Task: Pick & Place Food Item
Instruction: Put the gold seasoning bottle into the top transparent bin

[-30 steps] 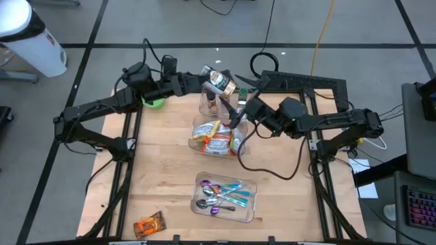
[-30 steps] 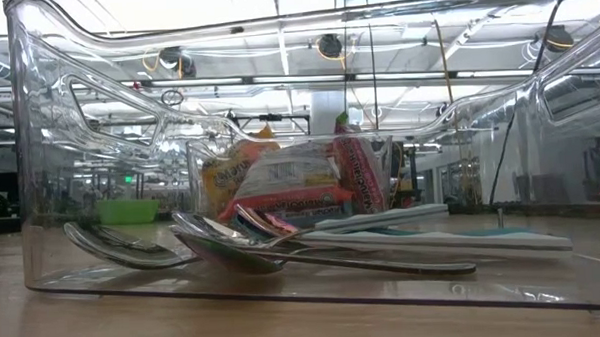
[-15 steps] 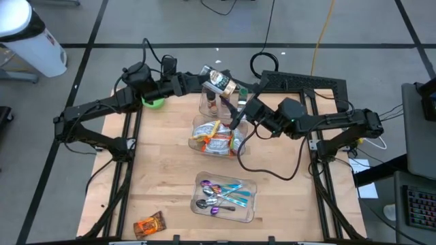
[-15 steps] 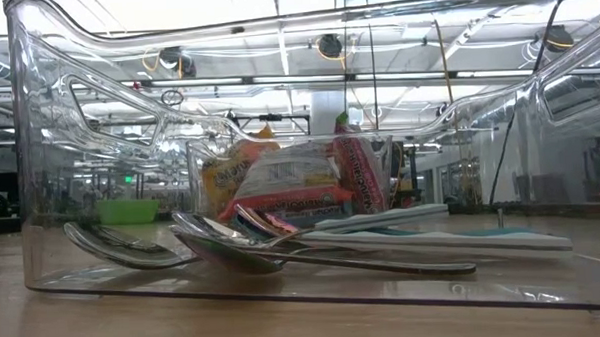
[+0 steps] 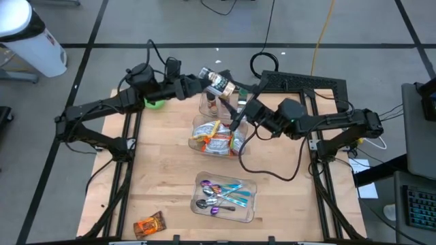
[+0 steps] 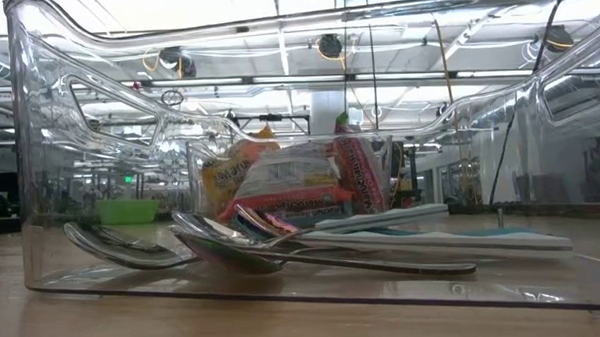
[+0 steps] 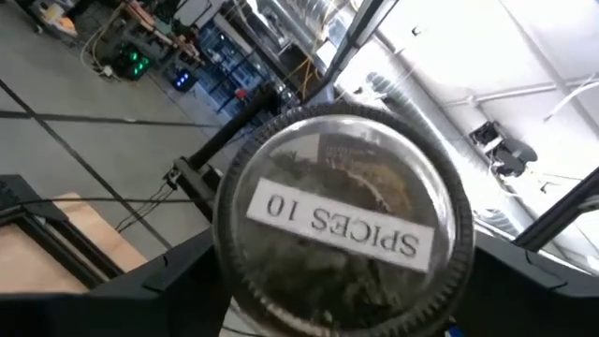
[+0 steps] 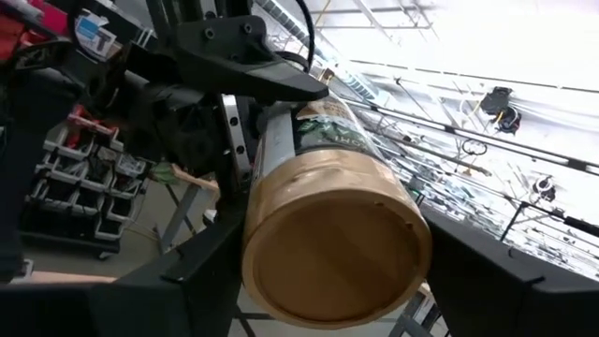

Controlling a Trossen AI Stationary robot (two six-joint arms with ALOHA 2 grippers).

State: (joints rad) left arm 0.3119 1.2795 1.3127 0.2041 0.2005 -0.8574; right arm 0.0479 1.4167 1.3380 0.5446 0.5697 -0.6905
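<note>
Lifted off the table near its far edge, lying tilted between the two arms: a spice jar [image 5: 219, 82] of clear glass with dark dried herbs inside, a white sticker reading "SPICES 10" on its base [image 7: 342, 220], a green label round the body and a tan screw lid [image 8: 332, 234]. Directly beneath it, a small clear container [image 5: 214, 103]. Nearer the table's middle, a clear bin [image 5: 197, 129] packed with bright snack packets [image 6: 285, 179]. Nearer still, a clear tray [image 5: 251, 204] holding spoons [image 6: 123, 250] and other cutlery with coloured handles. Alone at the near left corner, one orange-brown snack packet [image 5: 149, 224]; at the far left, a green bowl [image 5: 155, 103]. Reaching in from the right with the forearm high above the table and the wrist tipped upward, the right gripper [image 8: 332, 281], closed on the lid end. Stretched along the far edge at the base end, the left gripper [image 7: 337, 290]; grasp there impossible to tell.
</note>
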